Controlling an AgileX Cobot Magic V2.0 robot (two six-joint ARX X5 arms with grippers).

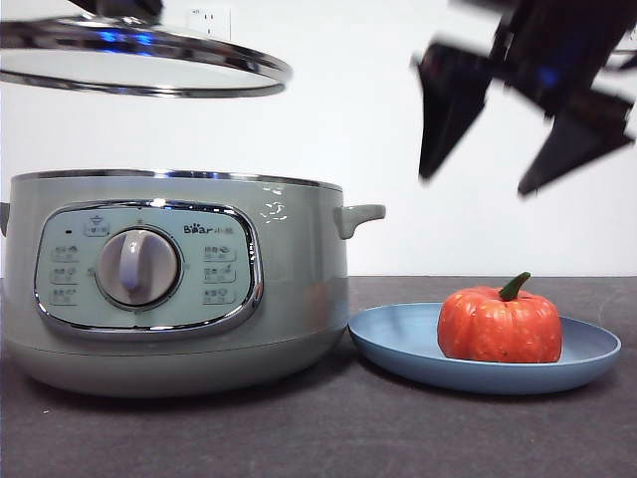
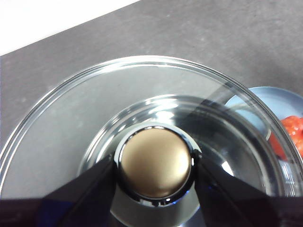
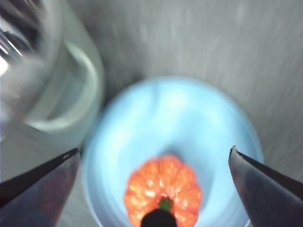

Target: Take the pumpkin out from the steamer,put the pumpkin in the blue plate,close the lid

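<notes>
Two tools aloft, pumpkin [image 1: 500,326] on the blue plate [image 1: 398,344].
We see the left tool [image 2: 155,163] gripping the lid [image 1: 199,62] (by its knob) above the steamer [image 1: 299,259]; right tool [image 1: 523,139] hangs wide open over the pumpkin.

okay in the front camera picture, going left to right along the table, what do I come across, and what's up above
On the table: steamer → blue plate → pumpkin, sitting in the plate. Above: lid, held over the steamer by the left gripper → right gripper, open, above the pumpkin.
</notes>
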